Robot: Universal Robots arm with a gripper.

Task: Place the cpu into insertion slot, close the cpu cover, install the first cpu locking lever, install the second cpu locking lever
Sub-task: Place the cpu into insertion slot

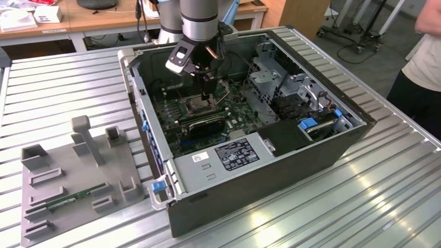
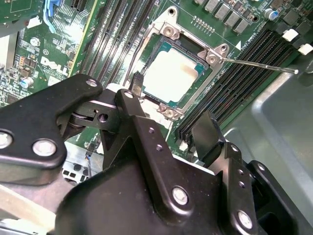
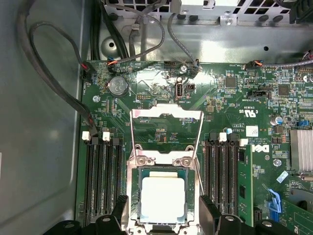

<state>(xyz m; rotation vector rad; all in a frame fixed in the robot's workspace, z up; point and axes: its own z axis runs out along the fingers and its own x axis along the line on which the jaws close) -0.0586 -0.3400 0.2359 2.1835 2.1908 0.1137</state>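
An arm (image 1: pixel 200 20) reaches down into an open computer case (image 1: pixel 276 155) lying on a ribbed metal worktop (image 1: pixel 69 88) at the centre of the exterior view. Its fingers (image 1: pixel 205 90) show there as one dark bar over the green board, so their spread cannot be told from that angle. The first wrist view settles it: the fingers (image 3: pixel 210 213) are spread apart and grip nothing, one on either side of the insertion slot (image 3: pixel 133 191). The cpu (image 3: pixel 163 198) already lies flat inside the slot, its pale metal top bare. That view also shows the cpu cover (image 3: pixel 166 113) swung up on its hinge, with green board visible through its window, and black memory slots (image 3: pixel 102 181) flanking the socket. The second wrist view looks past the black finger linkage at the cpu (image 2: pixel 171 76) from a slant. It adds a thin metal rod (image 2: pixel 259 65) jutting from a corner of the socket over the memory slots. Toward the exterior view's left, a grey fixture tray (image 1: pixel 69 155) carries a green memory stick (image 1: pixel 69 199). A person (image 1: pixel 424 67) stands at the exterior view's right edge.
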